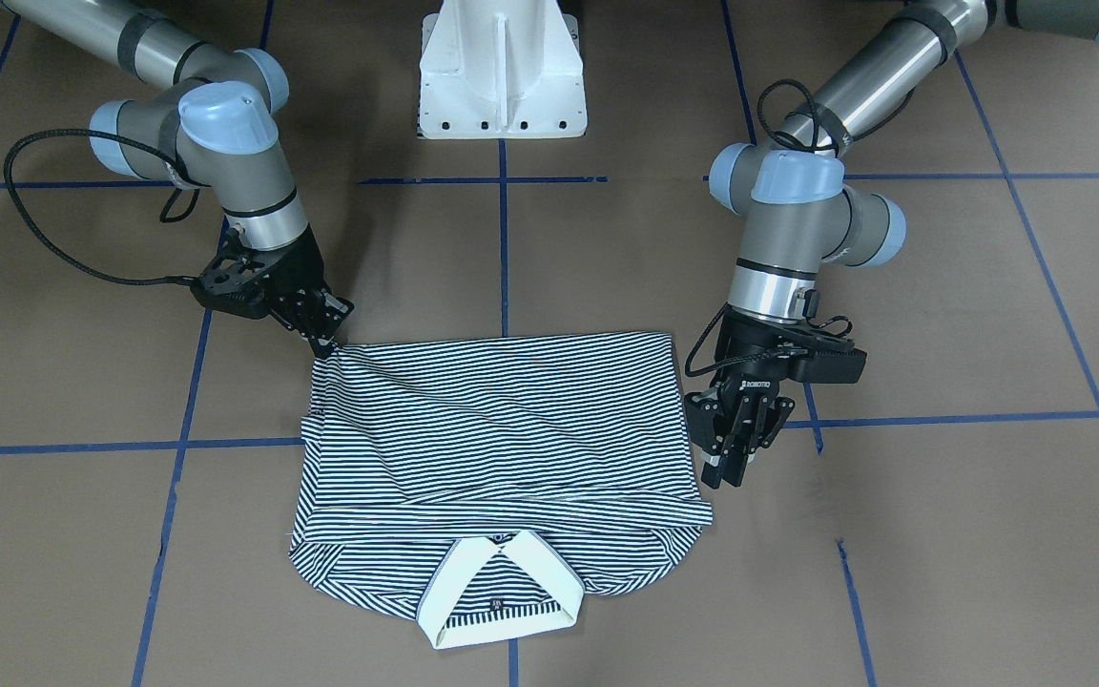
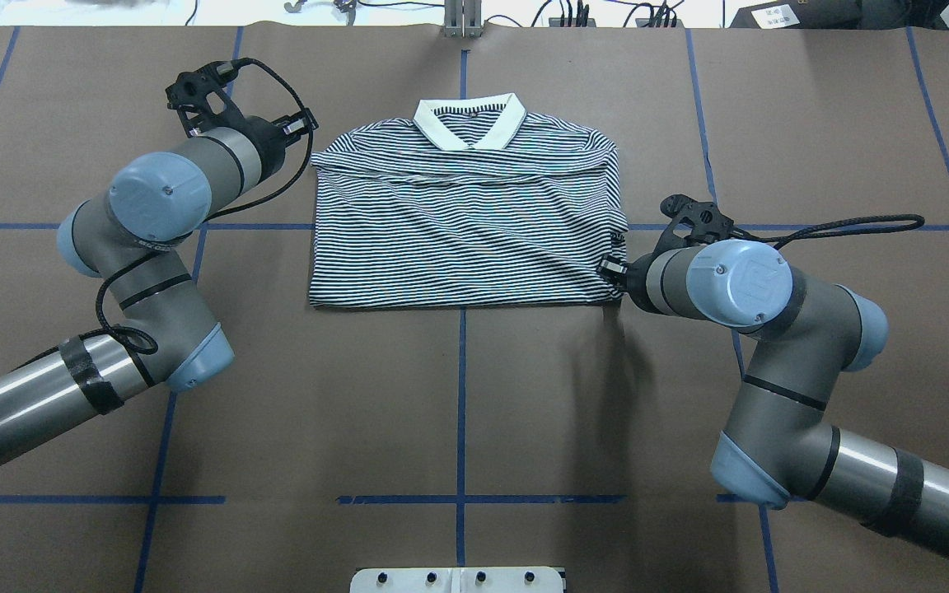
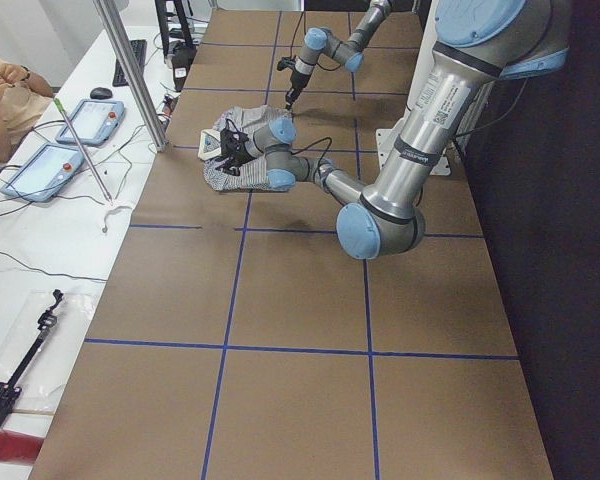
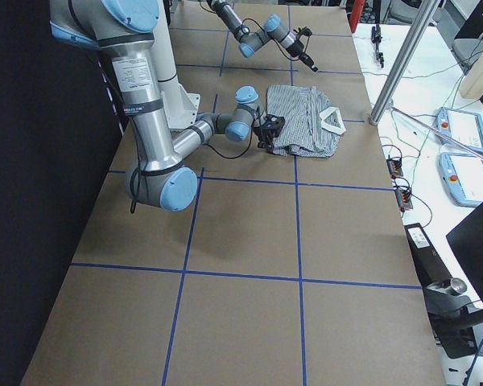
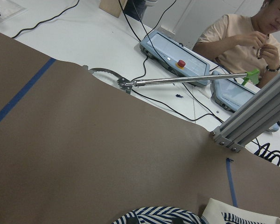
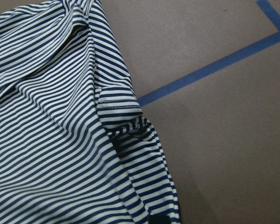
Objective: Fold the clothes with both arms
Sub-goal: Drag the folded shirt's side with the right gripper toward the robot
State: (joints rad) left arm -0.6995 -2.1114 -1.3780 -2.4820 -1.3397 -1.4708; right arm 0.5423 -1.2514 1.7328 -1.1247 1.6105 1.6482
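Evidently soft, light and limp, the polo shirt (image 1: 502, 420) lies partly folded on the bench (image 1: 941, 534), collar away from the robot. The right pincer (image 1: 325, 336) pinches its near corner, and creases fan out from there. The left pincer (image 1: 736, 468) hangs spread just beside the opposite edge. Corners and hems likely grip best.

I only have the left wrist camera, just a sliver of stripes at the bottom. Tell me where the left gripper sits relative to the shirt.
Observer: The left gripper hangs just off the polo shirt's side edge, apparently clear of the fabric.
Operator: Report the right gripper.
Observer: The right gripper pinches the robot-side corner opposite, cloth drawn into a small peak.
Operator: Describe the fold.
Observer: The lower half lies doubled over the chest, its edge just short of the collar.
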